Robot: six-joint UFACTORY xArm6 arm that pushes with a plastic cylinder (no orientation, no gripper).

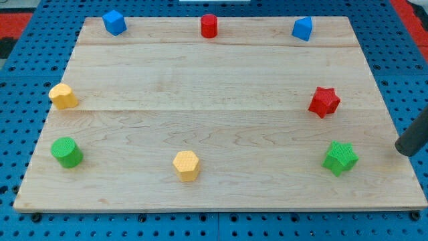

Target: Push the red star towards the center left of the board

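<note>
The red star [324,102] lies near the right edge of the wooden board [214,80], about mid-height. My tip [403,151] is at the view's right edge, just off the board's right side. It is to the right of and below the red star, and to the right of the green star [340,158]. It touches no block.
A blue cube [114,22], a red cylinder [209,26] and a blue block [302,29] stand along the top edge. A yellow block [63,96] and a green cylinder [67,152] are at the left. A yellow hexagon [186,165] is at bottom centre.
</note>
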